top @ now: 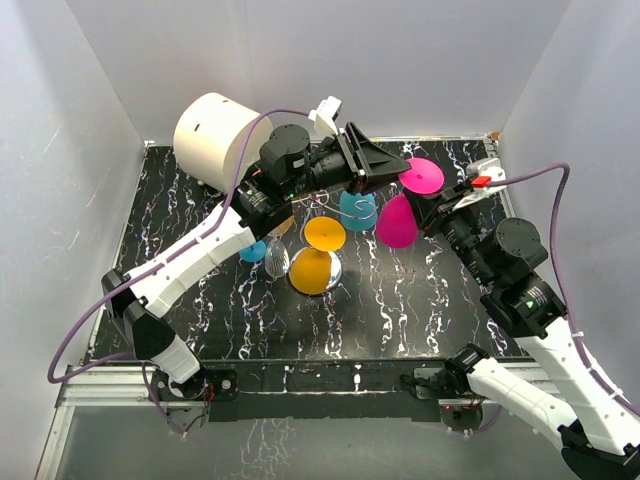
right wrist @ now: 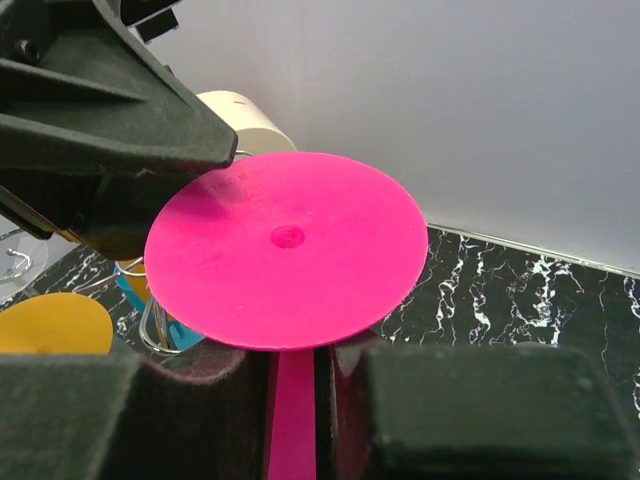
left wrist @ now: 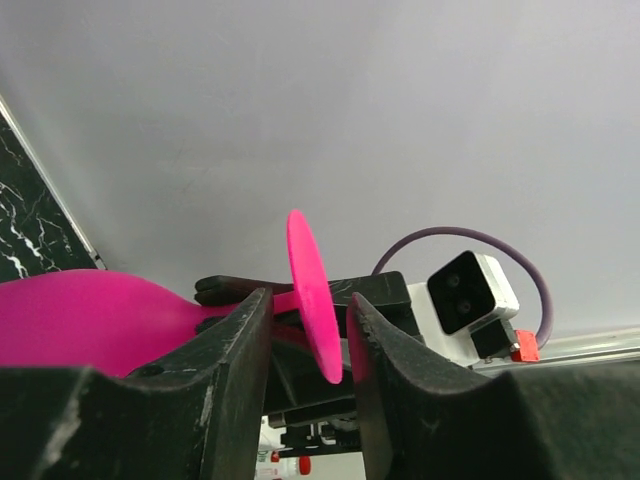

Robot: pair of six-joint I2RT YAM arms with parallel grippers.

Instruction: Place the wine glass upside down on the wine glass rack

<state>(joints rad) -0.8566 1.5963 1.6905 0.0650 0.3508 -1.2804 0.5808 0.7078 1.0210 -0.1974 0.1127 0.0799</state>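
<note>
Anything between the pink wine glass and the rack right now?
Yes. The left tool straddles the foot of the pink wine glass on the rack side. A teal glass and an orange glass hang on the nearest arms of the wine glass rack.

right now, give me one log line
right tool: shut on pink glass stem | left tool: open around its foot | glass: not on rack

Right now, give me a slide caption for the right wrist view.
Right tool grips the pink wine glass by its stem; left tool brackets its foot.
</note>
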